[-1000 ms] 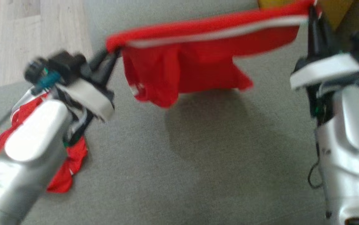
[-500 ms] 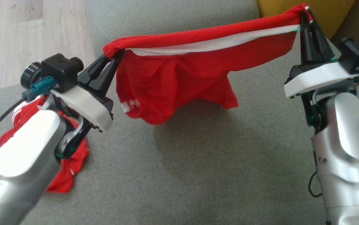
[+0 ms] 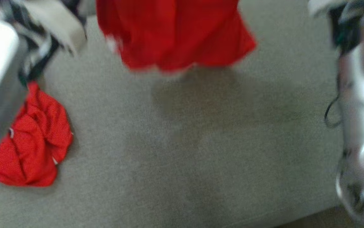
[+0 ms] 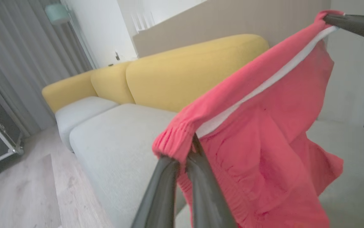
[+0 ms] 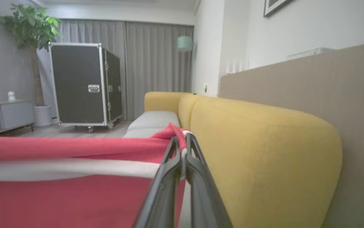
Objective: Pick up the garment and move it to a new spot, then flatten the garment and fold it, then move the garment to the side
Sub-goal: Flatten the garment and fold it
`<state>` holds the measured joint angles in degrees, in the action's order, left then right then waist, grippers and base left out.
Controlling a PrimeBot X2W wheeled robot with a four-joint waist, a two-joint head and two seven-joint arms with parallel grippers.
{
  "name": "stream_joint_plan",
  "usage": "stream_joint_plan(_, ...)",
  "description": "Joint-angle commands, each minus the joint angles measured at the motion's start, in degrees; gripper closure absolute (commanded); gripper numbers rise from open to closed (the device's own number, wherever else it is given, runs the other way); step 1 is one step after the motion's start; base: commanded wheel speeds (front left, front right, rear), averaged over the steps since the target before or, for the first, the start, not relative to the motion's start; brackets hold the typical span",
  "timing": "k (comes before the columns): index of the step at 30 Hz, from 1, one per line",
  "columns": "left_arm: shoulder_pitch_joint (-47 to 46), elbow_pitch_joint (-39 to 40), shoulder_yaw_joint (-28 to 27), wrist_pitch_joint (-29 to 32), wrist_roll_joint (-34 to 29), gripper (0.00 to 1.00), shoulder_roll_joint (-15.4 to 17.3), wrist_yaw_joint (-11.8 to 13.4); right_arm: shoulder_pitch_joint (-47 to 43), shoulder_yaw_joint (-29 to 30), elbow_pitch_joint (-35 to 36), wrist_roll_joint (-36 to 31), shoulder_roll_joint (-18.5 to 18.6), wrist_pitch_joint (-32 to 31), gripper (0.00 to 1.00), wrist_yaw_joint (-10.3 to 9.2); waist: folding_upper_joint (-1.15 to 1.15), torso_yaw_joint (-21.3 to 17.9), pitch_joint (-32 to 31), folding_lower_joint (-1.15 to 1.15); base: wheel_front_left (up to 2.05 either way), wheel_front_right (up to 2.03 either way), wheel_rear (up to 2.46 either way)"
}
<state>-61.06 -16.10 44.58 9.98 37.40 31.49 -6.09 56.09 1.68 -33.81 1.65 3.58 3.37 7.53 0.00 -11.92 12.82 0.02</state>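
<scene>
The red garment (image 4: 264, 126) hangs in the air above the grey sofa seat (image 3: 201, 152), stretched along its banded top edge between the two arms, and its lower hem appears clear of the cushion. The left gripper (image 4: 191, 146) is pinched tight on the ribbed red-and-white edge at one end. The right gripper (image 5: 182, 146) is closed just as tightly on the other end, each biting only a small fold at the fingertips. That thin purchase is the main risk, I judge: a sharp pull apart or a quick swing could slip the cloth from one pincer and leave it dangling in a bunch. Lowered carelessly, the loose body may crumple under itself rather than lie flat. A second red garment (image 3: 29, 142) lies crumpled on the seat to the robot's left, and setting down too near could tangle the two
</scene>
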Motion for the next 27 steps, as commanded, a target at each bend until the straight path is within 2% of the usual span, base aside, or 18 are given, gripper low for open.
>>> stream_joint_plan(1, -7.06, -1.31, -3.31, -2.0, -1.49, 1.0, 0.89, -0.22, 6.4, 1.53, -0.29, -0.89, 0.4, 2.77, 1.0, -0.04, 0.0, -0.42, 5.69, -0.02, 0.0, 0.0, 0.0)
stream_joint_plan(5, -15.26, -8.41, -3.87, -8.41, -3.95, 1.0, -2.68, -0.63, 15.12, 7.06, -6.63, -4.24, 0.5, 9.0, 1.0, -0.04, 0.0, -0.01, 8.63, -0.02, 0.0, 0.0, 0.0)
stream_joint_plan(8, -18.4, -12.54, -2.45, -12.64, -5.47, 1.0, -5.0, -0.96, 18.13, 9.66, -11.13, -6.9, 0.36, 10.76, 1.0, -0.04, 0.0, 0.36, 9.88, -0.02, 0.0, 0.0, 0.0)
stream_joint_plan(14, -17.51, -18.6, 5.06, -18.33, -6.06, 1.0, -7.68, -1.35, 15.97, 8.46, -20.73, -10.95, -0.04, 11.51, 1.0, -0.04, 0.0, 0.79, 11.03, -0.02, 0.0, 0.0, 0.0)
stream_joint_plan(22, -10.09, -19.53, 18.68, -21.66, -0.29, 1.0, -6.03, -1.38, 11.09, 3.31, -34.66, -13.78, 2.1, 9.92, 1.0, -0.04, 0.0, 1.19, 9.37, -0.02, 0.0, 0.0, 0.0)
stream_joint_plan(23, -10.09, -19.53, 18.68, -21.66, -0.29, 1.0, -6.03, -1.38, 11.09, 3.31, -34.66, -13.78, 2.1, 9.92, 1.0, -0.04, 0.0, 1.19, 9.37, -0.02, 0.0, 0.0, 0.0)
stream_joint_plan(27, -6.31, -17.41, 24.46, -22.37, 3.14, 1.0, -4.12, -1.39, 9.23, 0.27, -38.28, -13.3, 3.95, 7.69, 1.0, -0.04, 0.0, 1.0, 6.77, -0.02, 0.0, 0.0, 0.0)
